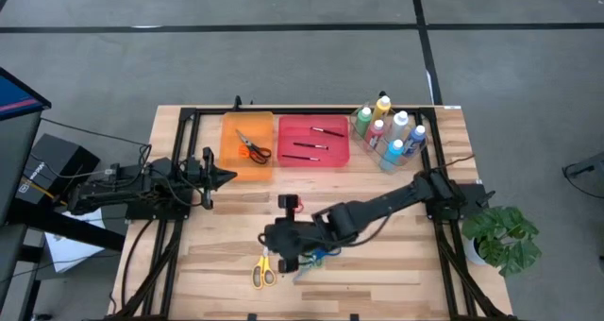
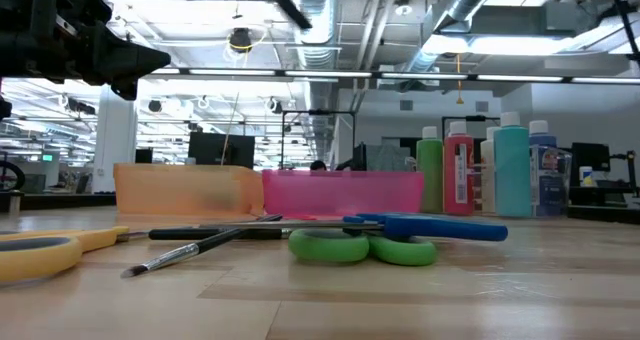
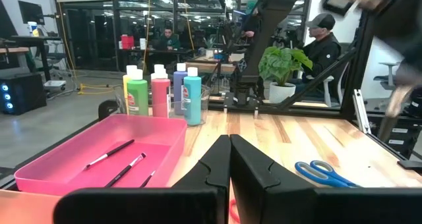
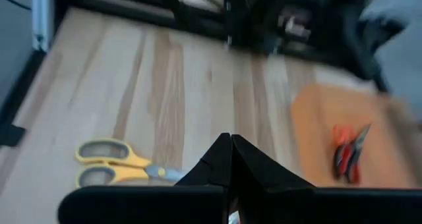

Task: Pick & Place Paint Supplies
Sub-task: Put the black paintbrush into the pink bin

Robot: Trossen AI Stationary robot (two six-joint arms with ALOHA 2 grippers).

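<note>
My right gripper (image 1: 269, 238) (image 4: 231, 143) hangs shut above the table's near middle, with nothing visible between its fingers. Yellow scissors (image 1: 262, 269) (image 4: 112, 161) lie flat just nearer than it. Green scissors (image 2: 365, 246), blue scissors (image 2: 430, 226) and a thin brush (image 2: 200, 244) lie flat on the table under the right arm. Orange scissors (image 1: 251, 148) lie in the orange tray (image 1: 231, 160). Brushes (image 1: 311, 143) lie in the pink tray (image 1: 342, 159). Paint bottles (image 1: 389, 127) stand in a clear holder. My left gripper (image 1: 225, 177) (image 3: 229, 145) waits shut at the left, pointing level.
A black frame runs along the table's edges (image 1: 189, 113). A potted plant (image 1: 505, 236) stands off the table's right side. The right arm (image 1: 396, 200) stretches across the table's right half. People sit in the room beyond the table (image 3: 323, 46).
</note>
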